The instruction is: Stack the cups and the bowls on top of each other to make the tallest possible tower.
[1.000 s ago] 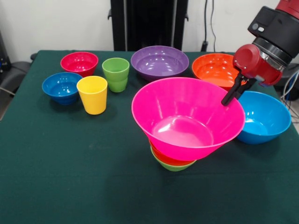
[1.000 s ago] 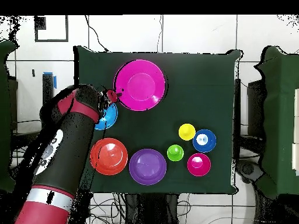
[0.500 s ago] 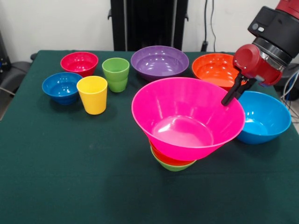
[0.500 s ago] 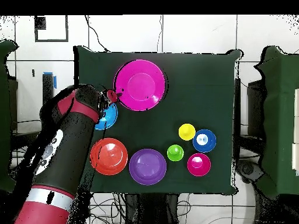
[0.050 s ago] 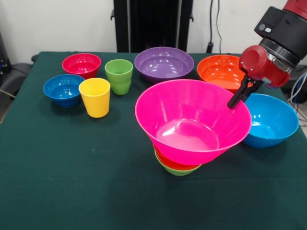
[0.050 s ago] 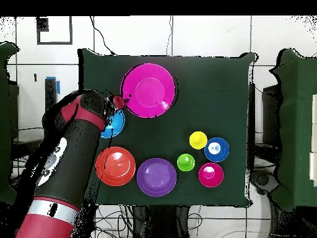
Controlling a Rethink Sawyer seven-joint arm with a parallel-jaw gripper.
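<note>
Clearly empty pink bowl (image 5: 192,122) atop small stacked bowls (image 5: 176,166), hand (image 5: 237,101) pinching its rim.

A robotics lab or test room, by the look of it; a table draped in dark green cloth (image 5: 72,191) fills the frame, with a red and black robot arm (image 5: 278,33) at the upper right; behind it stand a plain white wall (image 5: 57,24) and a black upright column (image 5: 153,24); in the overhead view, loose black cables (image 6: 155,220) trail over a pale tiled floor (image 6: 210,37) along the lower edge.
</note>
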